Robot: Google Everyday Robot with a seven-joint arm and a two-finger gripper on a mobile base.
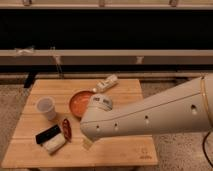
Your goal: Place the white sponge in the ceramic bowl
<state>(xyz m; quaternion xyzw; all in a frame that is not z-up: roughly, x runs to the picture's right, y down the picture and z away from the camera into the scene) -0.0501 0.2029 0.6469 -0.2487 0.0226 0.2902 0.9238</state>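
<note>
The white sponge (pixel 54 144) lies near the front left of the wooden table (pixel 120 150), just in front of a black block (pixel 48 134). The ceramic bowl (pixel 80 103) is orange-red and sits mid-table, with nothing showing inside it. My white arm (pixel 150 117) reaches in from the right over the table's middle. My gripper (pixel 88 143) is mostly hidden under the arm. Only a small pale part pokes out below it, to the right of the sponge and in front of the bowl. The sponge lies on the table, apart from the gripper.
A translucent white cup (pixel 46 107) stands left of the bowl. A red object (pixel 66 128) lies between the black block and the arm. A white bottle lies at the table's back. Dark shelving (pixel 105 30) runs behind the table.
</note>
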